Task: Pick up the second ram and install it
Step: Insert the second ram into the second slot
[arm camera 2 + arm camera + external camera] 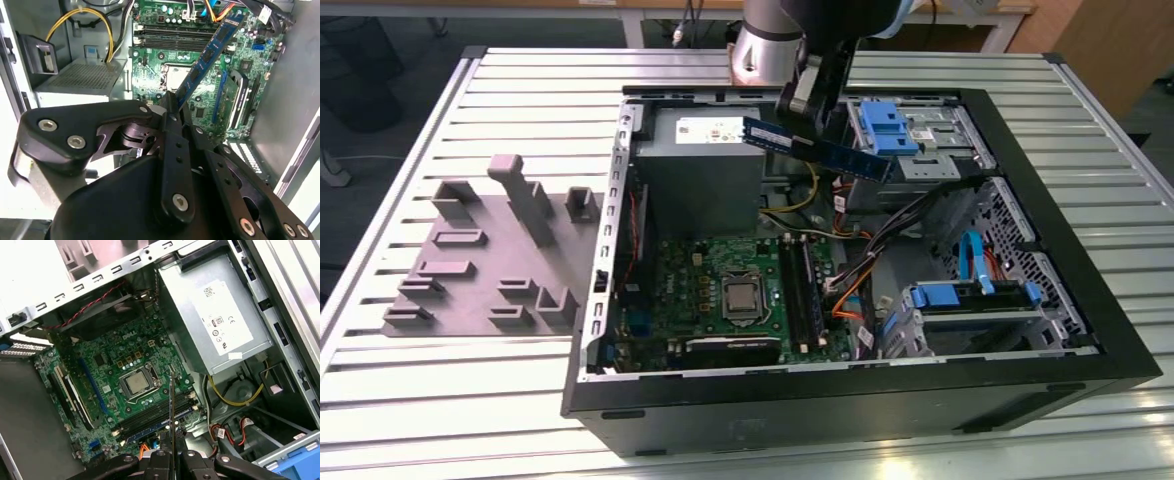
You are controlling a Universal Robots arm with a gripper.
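My work surface is a table (520, 390) of parallel light metal slats. Two items rest directly on it: an open black computer case (854, 405), lying on its side, and a grey moulded fixture plate (467, 265), just beside the case on the exterior view's left.

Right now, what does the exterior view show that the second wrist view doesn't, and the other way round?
Exterior view: the grey parts tray on the slatted table, to that view's left of the computer case, and the blue drive brackets.
Second wrist view: the power supply's vented side, and a close look at the end effector clamped on the memory stick.
Shared: the stick held tilted, off the green motherboard, not in a slot.
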